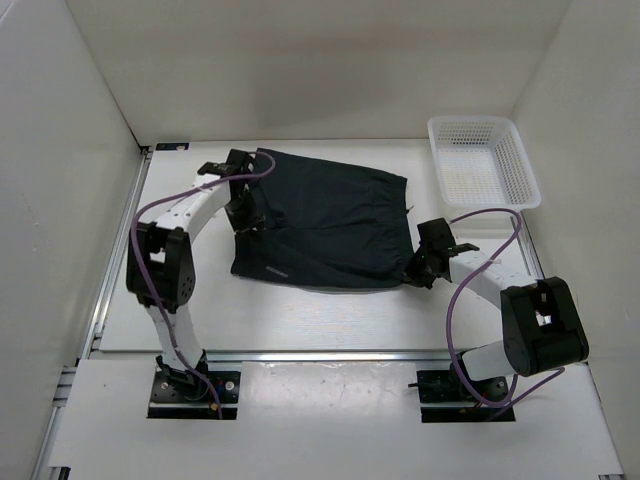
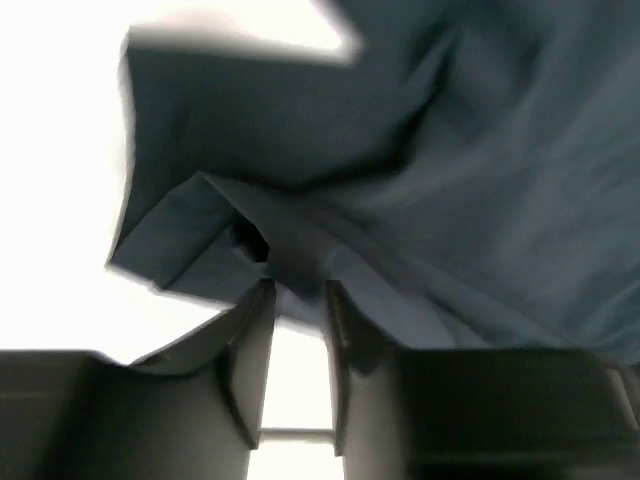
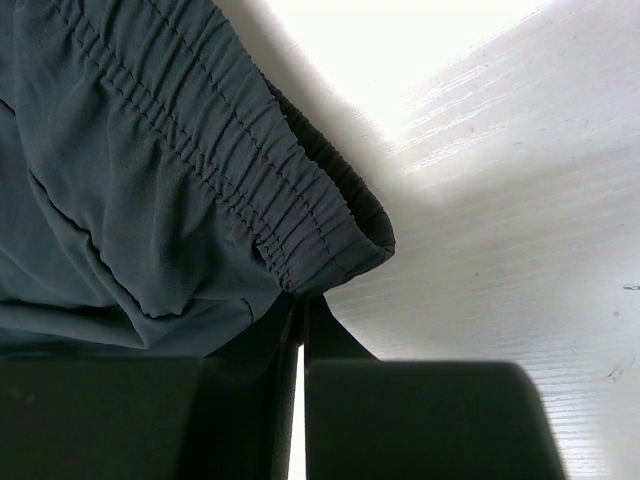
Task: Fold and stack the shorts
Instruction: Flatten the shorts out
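Dark navy shorts point(image 1: 325, 220) lie spread on the white table point(image 1: 330, 320), with a fold along the front edge. My left gripper point(image 1: 243, 210) is at the shorts' left edge. In the left wrist view its jaws point(image 2: 298, 285) stand narrow, with a bunched fold of the cloth point(image 2: 450, 180) below the tips. My right gripper point(image 1: 415, 268) is at the near right corner. In the right wrist view it point(image 3: 300, 298) is shut on the end of the elastic waistband point(image 3: 300, 200).
A white plastic basket point(image 1: 483, 160) stands empty at the back right corner. White walls enclose the table on the left, back and right. Purple cables hang along both arms.
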You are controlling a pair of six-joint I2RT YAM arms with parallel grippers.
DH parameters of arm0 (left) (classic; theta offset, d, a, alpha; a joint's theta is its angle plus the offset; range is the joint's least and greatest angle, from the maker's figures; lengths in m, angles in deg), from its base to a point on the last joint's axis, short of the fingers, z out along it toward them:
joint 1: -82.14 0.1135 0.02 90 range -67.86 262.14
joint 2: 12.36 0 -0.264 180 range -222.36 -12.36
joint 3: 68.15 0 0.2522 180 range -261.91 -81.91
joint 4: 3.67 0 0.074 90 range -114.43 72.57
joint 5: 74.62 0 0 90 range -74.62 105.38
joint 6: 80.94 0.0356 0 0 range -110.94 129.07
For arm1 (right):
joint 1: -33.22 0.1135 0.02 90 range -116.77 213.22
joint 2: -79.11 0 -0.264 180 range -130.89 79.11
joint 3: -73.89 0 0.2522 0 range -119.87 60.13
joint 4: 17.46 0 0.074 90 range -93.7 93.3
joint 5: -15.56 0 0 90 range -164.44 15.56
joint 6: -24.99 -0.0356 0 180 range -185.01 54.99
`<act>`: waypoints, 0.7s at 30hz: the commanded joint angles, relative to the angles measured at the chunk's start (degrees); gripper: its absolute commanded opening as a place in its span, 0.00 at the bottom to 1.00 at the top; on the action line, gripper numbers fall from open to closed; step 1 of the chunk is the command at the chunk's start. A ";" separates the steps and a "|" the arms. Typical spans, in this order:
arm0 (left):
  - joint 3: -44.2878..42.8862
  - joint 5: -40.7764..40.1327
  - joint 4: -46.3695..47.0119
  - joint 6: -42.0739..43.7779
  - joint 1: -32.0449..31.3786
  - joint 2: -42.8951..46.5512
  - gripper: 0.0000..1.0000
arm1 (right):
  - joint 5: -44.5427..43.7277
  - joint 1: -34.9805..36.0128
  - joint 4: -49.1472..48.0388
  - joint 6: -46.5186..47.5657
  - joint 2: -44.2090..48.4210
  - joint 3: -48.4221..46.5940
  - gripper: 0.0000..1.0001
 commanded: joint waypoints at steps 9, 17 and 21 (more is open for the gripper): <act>-6.82 -9.64 -5.18 -0.67 -0.73 1.07 0.76 | -1.28 0.98 1.80 0.67 1.49 0.31 0.00; 5.92 -9.50 -1.59 -2.52 -1.25 8.29 0.12 | -1.28 2.12 1.27 0.67 1.49 0.31 0.00; 7.87 -3.07 2.55 1.08 -2.48 6.28 0.29 | -1.28 2.12 1.27 0.67 0.97 0.31 0.00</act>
